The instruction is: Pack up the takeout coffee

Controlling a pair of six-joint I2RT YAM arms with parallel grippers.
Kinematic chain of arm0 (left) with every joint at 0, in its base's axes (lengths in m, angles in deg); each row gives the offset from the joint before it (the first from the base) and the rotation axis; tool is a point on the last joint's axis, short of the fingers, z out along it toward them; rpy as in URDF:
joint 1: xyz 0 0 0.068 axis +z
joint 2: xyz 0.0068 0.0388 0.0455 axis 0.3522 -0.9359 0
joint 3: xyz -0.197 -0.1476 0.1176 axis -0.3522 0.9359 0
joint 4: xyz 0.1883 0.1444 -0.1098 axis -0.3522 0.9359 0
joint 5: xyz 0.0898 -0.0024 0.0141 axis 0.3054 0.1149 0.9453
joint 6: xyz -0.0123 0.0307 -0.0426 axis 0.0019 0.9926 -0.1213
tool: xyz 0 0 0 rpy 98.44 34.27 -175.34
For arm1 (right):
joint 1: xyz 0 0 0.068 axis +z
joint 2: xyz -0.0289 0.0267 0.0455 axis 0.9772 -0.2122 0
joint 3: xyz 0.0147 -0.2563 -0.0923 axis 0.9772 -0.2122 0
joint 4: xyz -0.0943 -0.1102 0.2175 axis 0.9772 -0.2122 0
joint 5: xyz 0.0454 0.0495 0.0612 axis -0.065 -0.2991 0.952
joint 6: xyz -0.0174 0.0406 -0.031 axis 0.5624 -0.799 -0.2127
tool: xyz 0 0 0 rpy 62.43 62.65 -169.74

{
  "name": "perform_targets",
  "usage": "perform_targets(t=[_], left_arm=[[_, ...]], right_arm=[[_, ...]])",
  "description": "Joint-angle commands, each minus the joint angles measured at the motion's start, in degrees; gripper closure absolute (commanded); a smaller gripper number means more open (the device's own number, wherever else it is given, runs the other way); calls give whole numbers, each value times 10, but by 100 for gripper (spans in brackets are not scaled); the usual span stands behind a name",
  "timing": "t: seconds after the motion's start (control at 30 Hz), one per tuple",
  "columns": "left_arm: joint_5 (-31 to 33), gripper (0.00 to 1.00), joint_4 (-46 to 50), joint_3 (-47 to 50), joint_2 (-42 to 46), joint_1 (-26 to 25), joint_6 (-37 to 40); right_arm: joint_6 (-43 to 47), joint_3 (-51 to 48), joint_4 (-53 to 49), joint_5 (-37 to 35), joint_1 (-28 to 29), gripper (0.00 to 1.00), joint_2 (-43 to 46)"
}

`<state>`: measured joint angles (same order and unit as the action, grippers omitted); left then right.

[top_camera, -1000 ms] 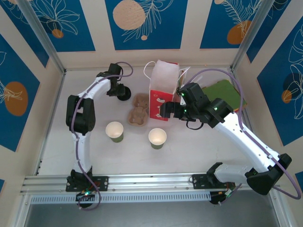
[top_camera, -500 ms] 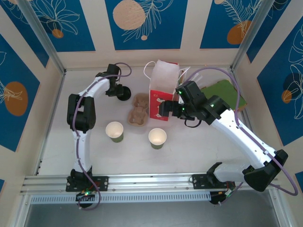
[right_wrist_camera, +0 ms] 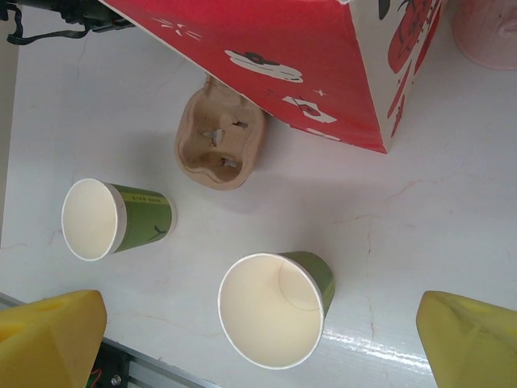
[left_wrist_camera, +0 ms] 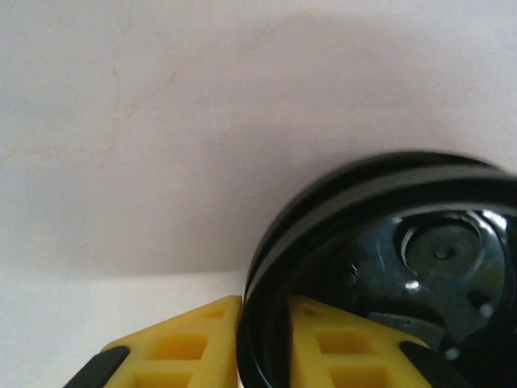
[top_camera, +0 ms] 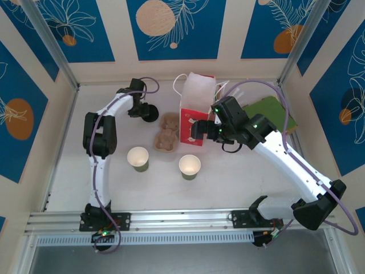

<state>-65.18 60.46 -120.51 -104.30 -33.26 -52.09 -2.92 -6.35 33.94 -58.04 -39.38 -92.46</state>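
Observation:
The takeout coffee cups are in view. A loose black lid (top_camera: 150, 113) lies at the back left of the table. My left gripper (top_camera: 142, 109) is down on it. In the left wrist view the yellow fingers (left_wrist_camera: 194, 335) straddle the rim of the black lid (left_wrist_camera: 388, 259), one outside and one inside, both touching it. Two lidless green cups (top_camera: 138, 157) (top_camera: 190, 166) stand near the middle. My right gripper (top_camera: 198, 132) hangs open beside the red-and-white bag (top_camera: 197, 105). Below the right gripper (right_wrist_camera: 258, 311) are both cups (right_wrist_camera: 113, 218) (right_wrist_camera: 279, 311).
A brown pulp cup carrier (top_camera: 166, 133) (right_wrist_camera: 220, 141) lies just left of the bag (right_wrist_camera: 266, 56). A green flat board (top_camera: 275, 112) rests at the back right. Patterned walls close in the back and sides, and a metal rail (top_camera: 182, 220) runs along the near edge.
The left gripper's jaws have narrowed onto the lid's rim. The right arm has shifted slightly left toward the bag and stayed open.

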Motion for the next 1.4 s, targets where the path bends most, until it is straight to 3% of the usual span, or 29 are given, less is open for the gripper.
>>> perform_targets(t=[0.0, 0.3, 0.93, 1.07, 1.2, 1.37], left_arm=[[-9, 88, 15, -18, 0, 9, 4], [-16, 93, 19, 12, 49, 8, -12], [-31, 93, 8, 135, 117, 8, -18], [-30, 87, 5, 145, 110, 8, -16], [-28, 68, 6, 141, 111, 9, -13], [-23, 68, 7, 128, 107, 8, -6]], right_arm=[[8, 16, -5, -3, -2, 1, -3], [7, 12, 2, 4, -1, 1, -4], [-8, -5, 12, 0, 24, 1, 4], [-12, -11, 11, -1, 25, 1, 8], [-13, -13, 12, -3, 25, 1, 11], [-12, -12, 12, -5, 25, 1, 10]])
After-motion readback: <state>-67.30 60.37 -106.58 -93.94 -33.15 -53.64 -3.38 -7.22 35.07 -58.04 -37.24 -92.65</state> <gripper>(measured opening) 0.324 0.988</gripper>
